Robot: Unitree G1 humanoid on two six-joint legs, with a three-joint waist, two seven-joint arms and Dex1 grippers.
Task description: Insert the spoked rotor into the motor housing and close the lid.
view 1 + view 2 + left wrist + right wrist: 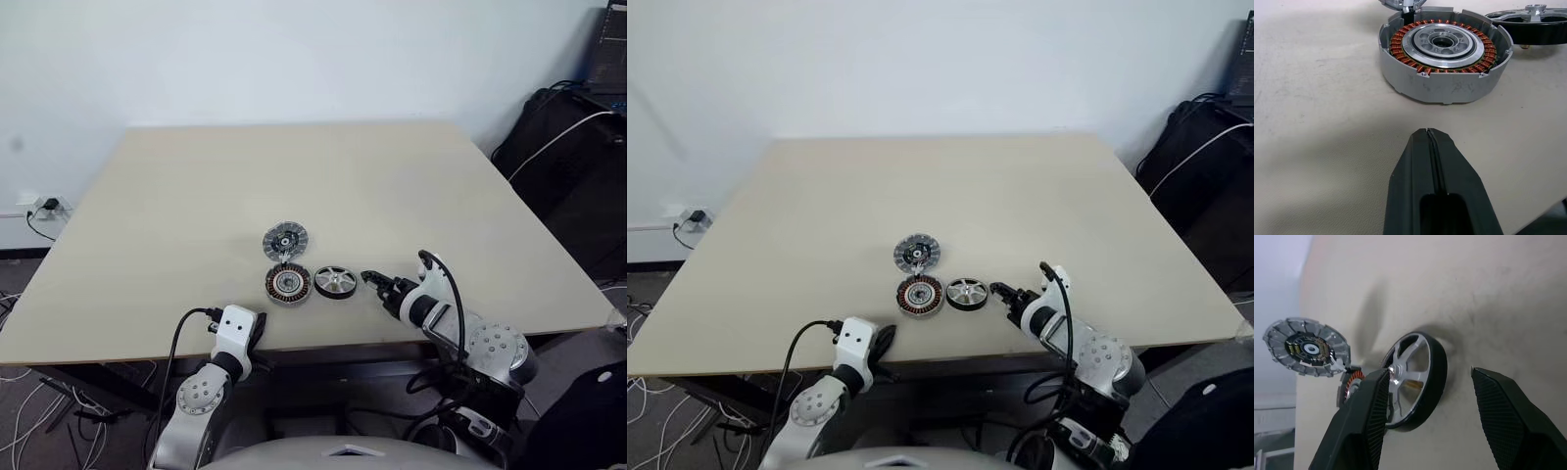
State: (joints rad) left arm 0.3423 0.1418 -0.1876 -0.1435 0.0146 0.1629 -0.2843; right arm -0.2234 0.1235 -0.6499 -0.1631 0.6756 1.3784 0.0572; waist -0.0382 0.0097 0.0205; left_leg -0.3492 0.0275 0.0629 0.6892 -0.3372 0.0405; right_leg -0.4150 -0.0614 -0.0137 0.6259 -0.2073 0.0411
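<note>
**Rotor lies loose beside the housing, right fingers spread just short of it**

The rotor (335, 281) lies flat on the table (196, 196), just right of the housing (287, 284); the lid (285, 241) lies just behind the housing. The rotor looks like stiff, fairly light metal with a smooth dark rim — likely slippery, so a pinch across the rim, or on a spoke near the hub, seems safest. The right gripper (1427, 396) stands parted — one finger in front of the hub, the other clear of the rim, nothing clamped. The left gripper (1431, 147) is pressed closed and empty, pointing at the housing from near the table edge.
</note>
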